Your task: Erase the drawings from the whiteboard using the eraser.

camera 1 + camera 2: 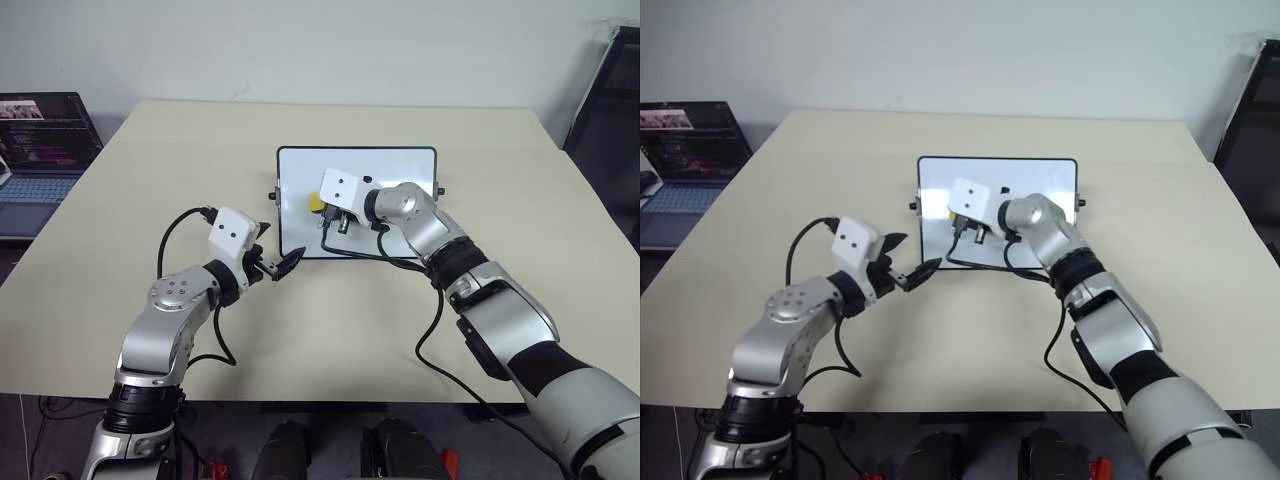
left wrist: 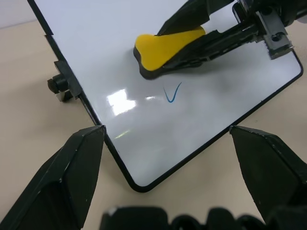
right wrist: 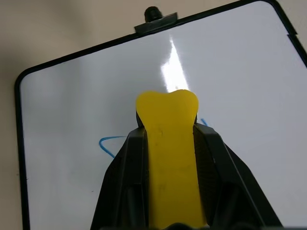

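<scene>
The whiteboard [image 1: 400, 168] lies flat at the table's middle, black-framed, with a knob on each side. A thin blue drawing [image 2: 171, 93] shows on its left part, and a blue stroke [image 3: 108, 143] runs beside the eraser. My right gripper [image 3: 168, 129] is shut on the yellow eraser [image 1: 315, 203], whose dark underside sits on or just above the board beside the blue mark. My left gripper [image 1: 272, 262] is open at the board's near left corner, with nothing between its fingers [image 2: 81, 163].
An open laptop [image 1: 40, 150] stands at the table's left edge. A dark piece of furniture [image 1: 610, 110] is off the right side. The beige table [image 1: 200, 150] has free room all around the board. Black cables hang from both wrists.
</scene>
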You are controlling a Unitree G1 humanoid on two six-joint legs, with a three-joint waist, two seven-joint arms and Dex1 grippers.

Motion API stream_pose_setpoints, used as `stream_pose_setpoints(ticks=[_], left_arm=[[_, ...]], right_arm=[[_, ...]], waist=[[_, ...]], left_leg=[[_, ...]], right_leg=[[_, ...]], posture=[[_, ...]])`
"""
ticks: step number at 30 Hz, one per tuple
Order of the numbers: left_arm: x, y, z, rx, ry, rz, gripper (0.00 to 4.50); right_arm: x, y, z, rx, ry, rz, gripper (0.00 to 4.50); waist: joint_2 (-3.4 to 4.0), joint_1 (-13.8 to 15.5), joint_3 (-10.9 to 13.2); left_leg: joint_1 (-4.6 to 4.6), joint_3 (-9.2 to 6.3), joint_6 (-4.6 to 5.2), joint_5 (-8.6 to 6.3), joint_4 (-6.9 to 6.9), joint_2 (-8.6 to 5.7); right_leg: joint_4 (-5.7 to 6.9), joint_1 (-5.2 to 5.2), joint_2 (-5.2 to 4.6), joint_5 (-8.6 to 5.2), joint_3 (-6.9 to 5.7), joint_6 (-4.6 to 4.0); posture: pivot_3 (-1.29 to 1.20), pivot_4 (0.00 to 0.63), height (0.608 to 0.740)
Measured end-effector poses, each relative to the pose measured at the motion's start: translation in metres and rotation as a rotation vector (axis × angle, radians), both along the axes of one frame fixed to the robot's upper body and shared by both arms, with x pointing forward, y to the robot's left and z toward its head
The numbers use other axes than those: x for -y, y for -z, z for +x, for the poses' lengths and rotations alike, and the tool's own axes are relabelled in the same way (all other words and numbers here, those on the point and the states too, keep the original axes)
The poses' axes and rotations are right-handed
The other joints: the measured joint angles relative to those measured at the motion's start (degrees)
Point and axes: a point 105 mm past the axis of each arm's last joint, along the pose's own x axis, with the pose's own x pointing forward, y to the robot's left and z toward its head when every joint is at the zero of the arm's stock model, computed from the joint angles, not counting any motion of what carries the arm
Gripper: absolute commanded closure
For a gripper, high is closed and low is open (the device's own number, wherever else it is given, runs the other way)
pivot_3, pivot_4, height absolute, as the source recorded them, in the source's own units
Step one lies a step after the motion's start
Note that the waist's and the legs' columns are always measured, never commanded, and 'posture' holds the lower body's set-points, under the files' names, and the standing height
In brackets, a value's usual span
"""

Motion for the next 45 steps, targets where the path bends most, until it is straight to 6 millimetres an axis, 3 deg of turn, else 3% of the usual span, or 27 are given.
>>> stream_pose_setpoints(ticks=[6,16,25,34,38,45], left_arm=[[0.0,-0.001,0.0,0.002,0.003,-0.001,0.0],[0.001,-0.001,0.0,0.001,0.006,-0.003,0.0],[-0.004,0.01,-0.006,-0.04,0.023,0.022,0.0],[-0.004,0.017,-0.008,-0.068,0.031,0.043,0.0],[-0.004,0.017,-0.009,-0.075,0.031,0.044,0.0],[-0.003,0.017,-0.009,-0.075,0.045,0.045,0.0]], right_arm=[[0.013,-0.014,0.012,0.054,0.083,0.033,3.54],[0.007,0.019,-0.011,-0.09,-0.062,-0.067,3.54],[0.008,-0.002,0.003,0.061,0.036,-0.017,3.54],[-0.001,0.028,-0.017,0.004,-0.104,-0.137,3.54],[0.0,0.029,-0.017,0.052,-0.122,-0.198,3.54],[-0.003,0.021,-0.011,0.111,-0.078,-0.149,3.54]], waist=[[0.0,0.0,0.0],[0.0,-0.5,0.0],[0.0,-0.6,0.0],[0.0,-0.8,0.0],[0.0,-0.8,0.0],[0.0,-0.8,0.0]], left_leg=[[0.0,-0.01,0.0,0.0,0.18,-0.03],[0.04,0.0,0.0,0.0,0.28,-0.02],[0.04,-0.01,0.0,0.01,0.33,-0.03],[0.05,0.01,0.0,0.01,0.32,-0.02],[0.06,-0.03,0.0,0.01,0.34,-0.02],[0.06,-0.04,0.0,0.01,0.34,-0.02]], right_leg=[[0.15,0.02,0.0,0.0,0.0,0.0],[0.35,0.01,0.01,0.0,-0.01,0.0],[0.44,-0.02,0.02,-0.02,0.04,-0.01],[0.45,-0.02,0.02,-0.02,0.03,-0.02],[0.45,0.0,0.02,-0.02,0.03,-0.02],[0.45,0.0,0.03,-0.02,0.05,-0.02]], posture=[[0.0,0.15,0.74],[0.0,0.15,0.74],[0.0,0.15,0.74],[0.0,0.15,0.74],[0.0,0.15,0.74],[0.0,0.15,0.74]])
